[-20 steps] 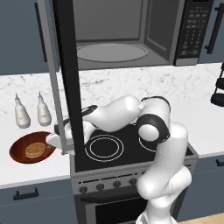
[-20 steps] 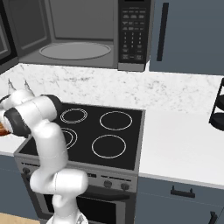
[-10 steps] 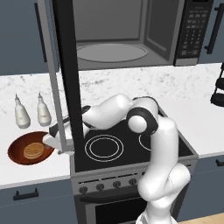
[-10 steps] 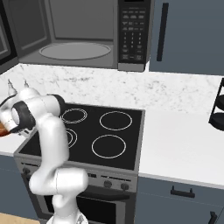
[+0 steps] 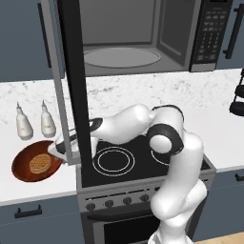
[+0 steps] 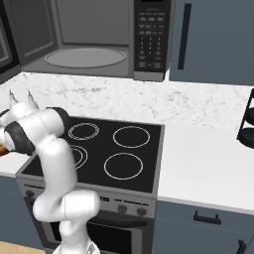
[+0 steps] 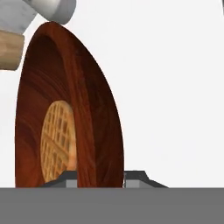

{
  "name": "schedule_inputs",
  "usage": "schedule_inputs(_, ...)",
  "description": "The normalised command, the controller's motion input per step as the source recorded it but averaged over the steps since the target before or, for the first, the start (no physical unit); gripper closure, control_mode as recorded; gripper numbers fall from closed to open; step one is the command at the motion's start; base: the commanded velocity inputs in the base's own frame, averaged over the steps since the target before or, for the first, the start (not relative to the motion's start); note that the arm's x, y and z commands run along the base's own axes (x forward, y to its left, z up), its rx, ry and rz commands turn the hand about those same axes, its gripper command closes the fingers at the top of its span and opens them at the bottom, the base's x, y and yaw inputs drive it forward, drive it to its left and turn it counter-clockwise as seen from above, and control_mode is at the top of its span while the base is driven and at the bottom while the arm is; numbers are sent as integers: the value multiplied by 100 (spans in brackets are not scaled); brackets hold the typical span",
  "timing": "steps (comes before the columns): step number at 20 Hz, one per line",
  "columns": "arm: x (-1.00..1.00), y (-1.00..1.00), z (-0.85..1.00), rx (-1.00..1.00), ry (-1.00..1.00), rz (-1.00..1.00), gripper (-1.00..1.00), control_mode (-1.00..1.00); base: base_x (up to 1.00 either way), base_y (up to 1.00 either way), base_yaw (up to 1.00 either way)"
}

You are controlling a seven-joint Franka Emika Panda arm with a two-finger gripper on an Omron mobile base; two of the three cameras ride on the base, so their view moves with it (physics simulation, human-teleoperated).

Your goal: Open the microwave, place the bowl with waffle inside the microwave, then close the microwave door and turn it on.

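Bowl [image 7: 94, 131] glossy reddish wood-grain, round; waffle [image 7: 57, 140] golden, gridded, inside.

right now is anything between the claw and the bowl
Nothing. In the hand view the claw straddles the bowl rim, one fingertip on each side, the waffle just inside. Left base view shows the hand at the bowl's right edge.

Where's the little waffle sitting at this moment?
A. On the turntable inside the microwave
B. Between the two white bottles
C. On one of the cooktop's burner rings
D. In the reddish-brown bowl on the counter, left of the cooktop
D: the waffle lies inside the bowl on the white counter, while the open microwave holds just its bare turntable.
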Motion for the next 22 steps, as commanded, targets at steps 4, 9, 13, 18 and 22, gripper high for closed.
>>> schedule_inputs(4, -28, -79, 92, 3, 0, 0, 100, -100, 0, 0, 0)
schedule_inputs(9, -33, -99, 100, 8, 0, 0, 100, -100, 0, 0, 0)
schedule_inputs(13, -20, -100, 100, 14, 0, -3, 100, -100, 0, 0, 0)
schedule_inputs(18, -30, -100, 100, 11, -1, -6, 100, -100, 0, 0, 0)
schedule_inputs(22, -33, -100, 100, 2, -2, -5, 100, -100, 0, 0, 0)
